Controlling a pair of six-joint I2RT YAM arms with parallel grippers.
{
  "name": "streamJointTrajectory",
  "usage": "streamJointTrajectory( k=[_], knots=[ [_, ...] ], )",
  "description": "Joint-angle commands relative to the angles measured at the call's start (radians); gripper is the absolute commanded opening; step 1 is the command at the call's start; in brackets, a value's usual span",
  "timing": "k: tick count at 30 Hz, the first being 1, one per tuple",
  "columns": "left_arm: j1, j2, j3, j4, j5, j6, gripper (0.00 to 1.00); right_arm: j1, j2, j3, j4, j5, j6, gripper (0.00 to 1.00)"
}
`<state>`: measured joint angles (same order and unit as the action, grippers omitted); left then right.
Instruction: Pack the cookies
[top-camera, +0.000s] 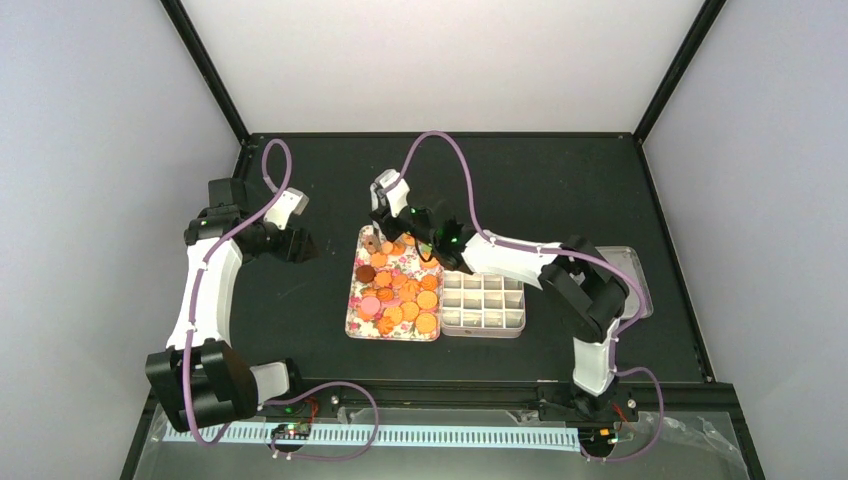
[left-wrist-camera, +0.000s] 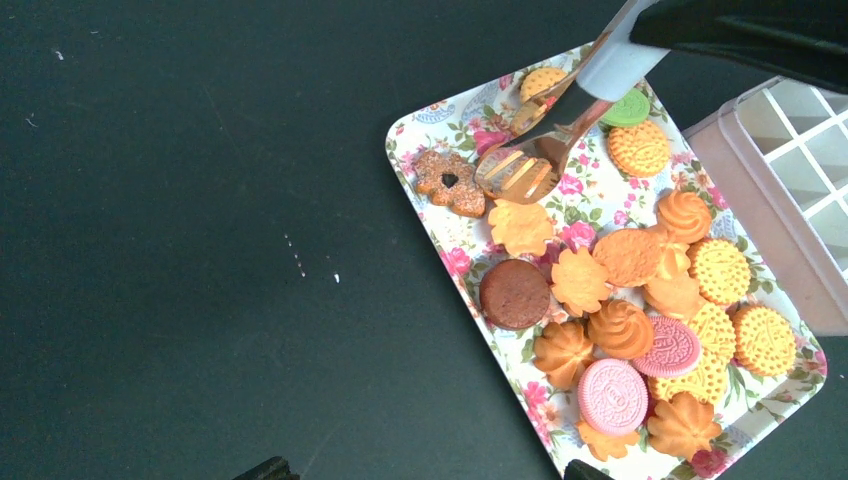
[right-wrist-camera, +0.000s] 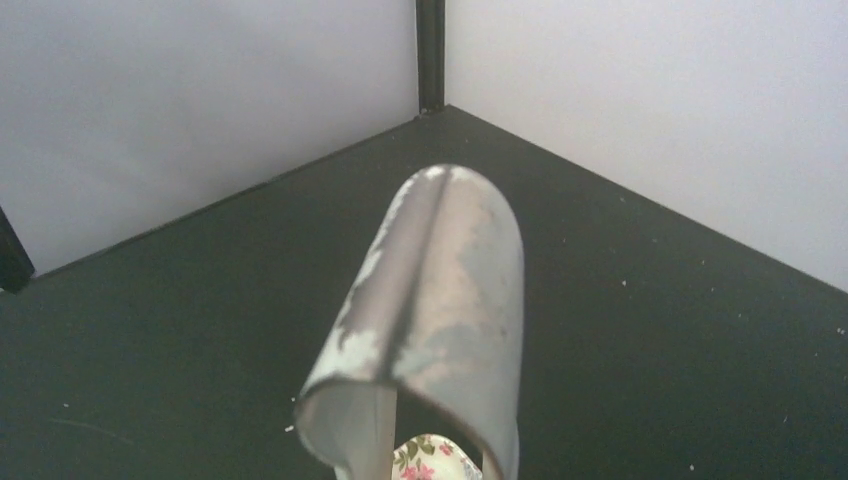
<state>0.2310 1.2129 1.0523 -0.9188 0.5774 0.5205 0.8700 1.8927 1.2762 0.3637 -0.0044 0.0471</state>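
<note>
The cookies (top-camera: 400, 295) lie in a heap on a flower-patterned tray (top-camera: 353, 300) at mid-table; most are orange, and I also see pink, brown and green ones (left-wrist-camera: 630, 300). My right gripper (top-camera: 415, 225) holds metal tongs (left-wrist-camera: 560, 110). The tong tips (left-wrist-camera: 515, 170) hang low over the tray's far end, beside a brown flower-shaped cookie (left-wrist-camera: 450, 182). Whether a cookie sits between the tips I cannot tell. In the right wrist view the tongs' bent end (right-wrist-camera: 440, 300) hides the fingers. My left gripper (left-wrist-camera: 425, 470) is open over bare table left of the tray.
A pale box of small square compartments (top-camera: 484, 303) stands against the tray's right side. A clear lid (top-camera: 635, 280) lies farther right, partly under the right arm. Pale walls bound the dark table at the back and sides.
</note>
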Motion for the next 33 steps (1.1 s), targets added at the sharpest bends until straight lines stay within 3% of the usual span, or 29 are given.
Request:
streamJointTrajectory(
  k=[1, 8, 14, 19, 25, 33],
  knots=[
    [0.009, 0.002, 0.011, 0.003, 0.025, 0.016, 0.72, -0.003, 0.027, 0.03, 0.042, 0.016, 0.012, 0.33],
    [0.008, -0.007, 0.006, 0.0, 0.024, 0.019, 0.72, -0.002, 0.035, 0.031, 0.049, 0.001, 0.05, 0.28],
    [0.009, -0.007, 0.009, 0.001, 0.032, 0.016, 0.72, -0.002, 0.007, 0.012, 0.061, 0.012, 0.075, 0.07],
    [0.009, -0.014, 0.004, 0.002, 0.034, 0.016, 0.72, -0.002, -0.015, 0.005, 0.073, 0.001, 0.092, 0.01],
    [0.01, -0.018, 0.006, 0.001, 0.036, 0.016, 0.72, -0.001, -0.063, -0.003, 0.075, -0.015, 0.088, 0.02],
    [0.009, -0.022, 0.009, -0.002, 0.041, 0.016, 0.72, 0.039, -0.082, -0.045, 0.08, -0.001, 0.071, 0.19]
  ],
)
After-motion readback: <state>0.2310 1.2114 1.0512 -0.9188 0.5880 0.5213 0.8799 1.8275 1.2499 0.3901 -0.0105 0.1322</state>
